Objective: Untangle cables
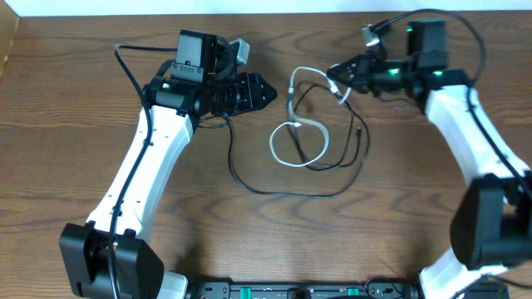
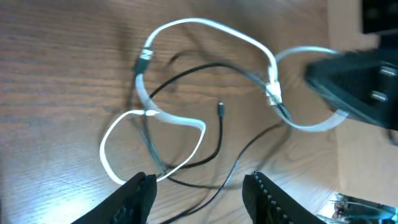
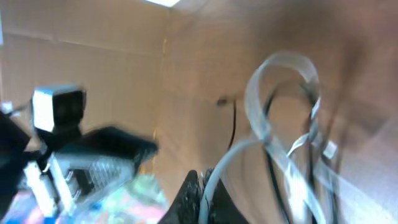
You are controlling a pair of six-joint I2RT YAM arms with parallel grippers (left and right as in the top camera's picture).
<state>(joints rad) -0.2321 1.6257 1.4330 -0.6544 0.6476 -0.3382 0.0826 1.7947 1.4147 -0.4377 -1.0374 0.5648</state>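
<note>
Overhead: you have the white cable (image 1: 273,143) and the black cable (image 1: 283,193) lying crossed on the wooden counter (image 1: 66,124), between the two arms. The white one forms a small loop mid-counter, then runs up and right to the right fingers (image 1: 341,73), which are closed on it near its far end. The black one sweeps a wider loop around and below the white loop. Your left fingers (image 1: 262,90) point toward the tangle from the left, apart from both cables. Left wrist view: the left fingers (image 2: 140,193) stand parted at the bottom edge with nothing between them, hovering over the tangle. The white cable (image 2: 205,25) arches across the top and curls into a loop at lower left. The black cable (image 2: 219,140) threads through that loop, one small plug end lying free near the middle. The right fingers (image 2: 336,74) show dark at the right edge, with the white cable bending just under them. Right wrist view, blurred: the right fingers (image 3: 189,199) are together at the bottom edge, the white cable (image 3: 254,99) rising from them into a tall loop. The black cable (image 3: 234,124) is a thin dark line beside it. Your left arm (image 3: 99,149) shows at left.
</note>
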